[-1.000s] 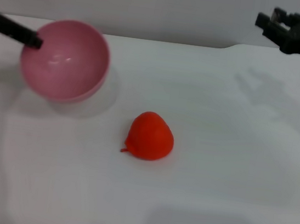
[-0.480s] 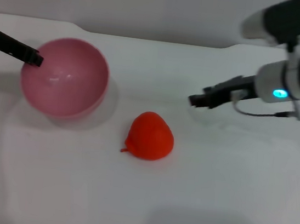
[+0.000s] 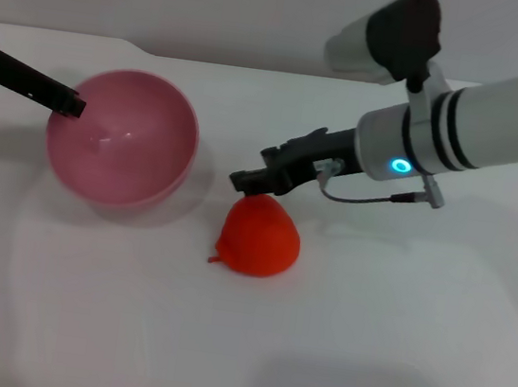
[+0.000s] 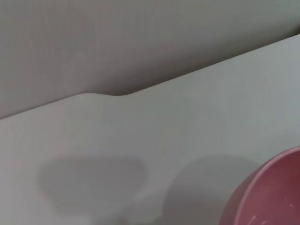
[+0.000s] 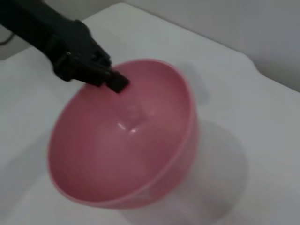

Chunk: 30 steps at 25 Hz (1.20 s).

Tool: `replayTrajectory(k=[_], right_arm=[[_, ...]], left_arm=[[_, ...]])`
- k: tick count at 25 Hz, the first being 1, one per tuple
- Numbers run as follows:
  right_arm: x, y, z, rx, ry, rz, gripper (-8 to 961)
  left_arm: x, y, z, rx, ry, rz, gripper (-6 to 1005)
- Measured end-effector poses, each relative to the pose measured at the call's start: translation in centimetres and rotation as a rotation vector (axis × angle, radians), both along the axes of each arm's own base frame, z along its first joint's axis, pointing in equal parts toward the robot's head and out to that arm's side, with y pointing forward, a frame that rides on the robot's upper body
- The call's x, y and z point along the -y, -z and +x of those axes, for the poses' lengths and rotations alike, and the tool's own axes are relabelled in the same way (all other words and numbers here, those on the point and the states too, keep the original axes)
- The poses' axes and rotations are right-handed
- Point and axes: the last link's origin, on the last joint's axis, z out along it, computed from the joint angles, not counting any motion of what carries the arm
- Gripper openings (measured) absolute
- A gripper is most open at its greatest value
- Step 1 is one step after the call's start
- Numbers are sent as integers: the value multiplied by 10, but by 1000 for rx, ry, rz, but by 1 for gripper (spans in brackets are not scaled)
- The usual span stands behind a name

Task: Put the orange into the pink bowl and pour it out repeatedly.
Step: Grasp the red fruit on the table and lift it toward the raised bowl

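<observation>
The pink bowl (image 3: 146, 141) sits at the left of the white table, mouth up and leaning a little toward me, with nothing in it. My left gripper (image 3: 68, 105) is shut on its far-left rim. The right wrist view shows that grip from close up, the left gripper (image 5: 114, 81) clamped over the edge of the pink bowl (image 5: 140, 140). A slice of the pink bowl (image 4: 274, 192) fills one corner of the left wrist view. The orange (image 3: 259, 236) lies on the table to the right of the bowl. My right gripper (image 3: 251, 181) hangs just above and behind the orange's top.
The white table (image 3: 364, 341) stretches to the front and right of the orange. Its back edge meets a grey wall (image 3: 217, 7). My right arm's white forearm (image 3: 478, 122) reaches in from the upper right.
My right arm swung in from the back right corner down to just above the orange. The bowl stayed tilted and shifted a little to the front and slightly right. The orange stayed put.
</observation>
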Motion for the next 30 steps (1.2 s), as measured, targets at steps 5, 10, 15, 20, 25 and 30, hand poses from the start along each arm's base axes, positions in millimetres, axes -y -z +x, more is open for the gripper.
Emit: replayTrajectory(k=[5,10,15,20,25,30], right_arm=[[4,5,-4,3,4,-29,625],[11,7,3,14,41,-68,624],[15,8,15,30,83,-87,623],[15,8,23,61,115,-86,624],[14,7,28,82,150,-76,607],[13,5,30,85,164,-66,561]], left_arm=[[0,0,0,0,2,0,43],[0,0,1,-1,3,1,43],[-1,-1,0,-3,6,8,43],[-3,-2,1,-5,10,15,43],[-4,-4,0,-9,18,25,43],[-3,-3,-1,-6,15,27,44]])
